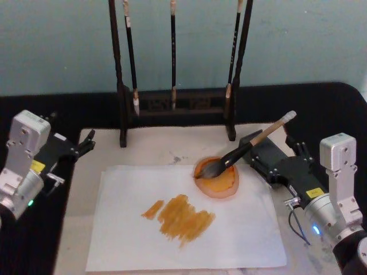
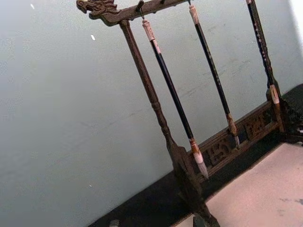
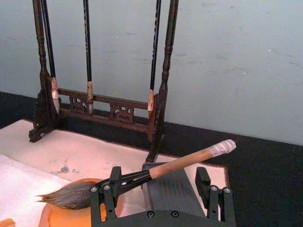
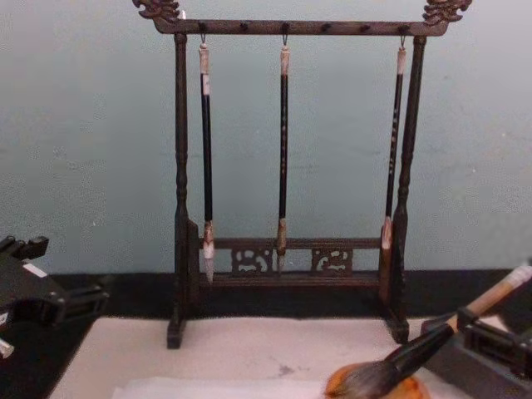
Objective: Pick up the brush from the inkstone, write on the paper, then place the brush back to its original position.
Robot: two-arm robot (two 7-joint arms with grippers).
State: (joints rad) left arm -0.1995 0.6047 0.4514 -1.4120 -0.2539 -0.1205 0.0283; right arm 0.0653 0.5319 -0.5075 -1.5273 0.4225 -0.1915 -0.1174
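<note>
The brush (image 1: pixel 252 144) lies slanted, its bushy bristles in the round orange inkstone (image 1: pixel 226 186) and its tan handle propped on a grey block (image 1: pixel 268 156). My right gripper (image 1: pixel 268 143) is open, its fingers standing on either side of the block with the handle crossing between them; the right wrist view shows the brush (image 3: pixel 184 163) passing one finger (image 3: pixel 113 182) without being clamped. The paper (image 1: pixel 241 229) bears broad orange-brown strokes (image 1: pixel 180 216) left of the inkstone. My left gripper (image 1: pixel 80 146) is parked open at the mat's left edge.
A dark wooden rack (image 1: pixel 178 109) with three slim hanging brushes stands at the back of the beige mat (image 1: pixel 155 146), close behind the inkstone. Black tablecloth surrounds the mat. A teal wall rises behind the rack.
</note>
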